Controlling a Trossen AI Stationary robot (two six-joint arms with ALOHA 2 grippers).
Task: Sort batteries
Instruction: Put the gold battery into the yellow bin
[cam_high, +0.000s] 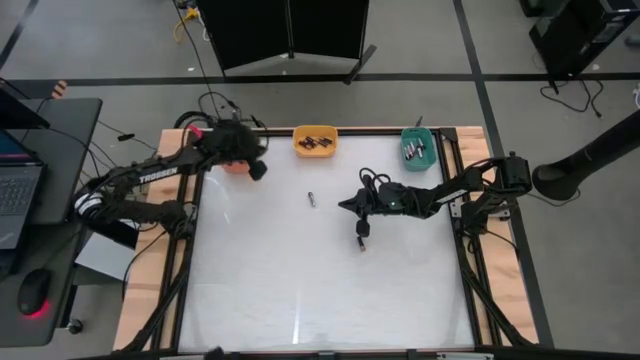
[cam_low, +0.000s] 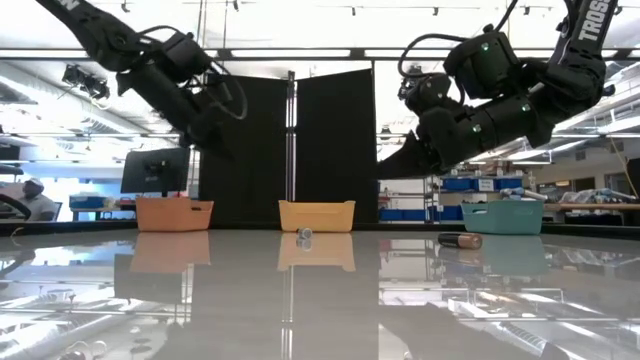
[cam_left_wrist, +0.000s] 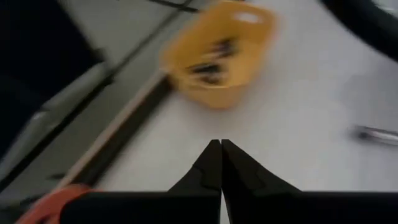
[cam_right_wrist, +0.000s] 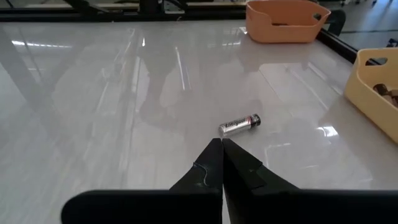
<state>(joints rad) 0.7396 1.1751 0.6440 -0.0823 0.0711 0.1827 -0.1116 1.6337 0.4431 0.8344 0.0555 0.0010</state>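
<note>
Batteries (cam_high: 311, 199) (cam_high: 363, 243) lying loose on table (cam_high: 300, 290); right gripper (cam_high: 347, 203) hovering closed, empty; left gripper (cam_high: 258, 170) closed, empty, near yellow bin (cam_high: 315, 141).

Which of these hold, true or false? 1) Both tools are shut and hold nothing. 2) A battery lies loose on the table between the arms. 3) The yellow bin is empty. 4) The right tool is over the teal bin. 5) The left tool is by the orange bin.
1) True: the left tool and the right tool are shut, nothing between the tips.
2) True: a loose battery lies on the table.
3) False: the yellow bin holds batteries.
4) False: the right tool is over open table near the loose battery, away from the teal bin.
5) True: it is close to the orange bin.
</note>
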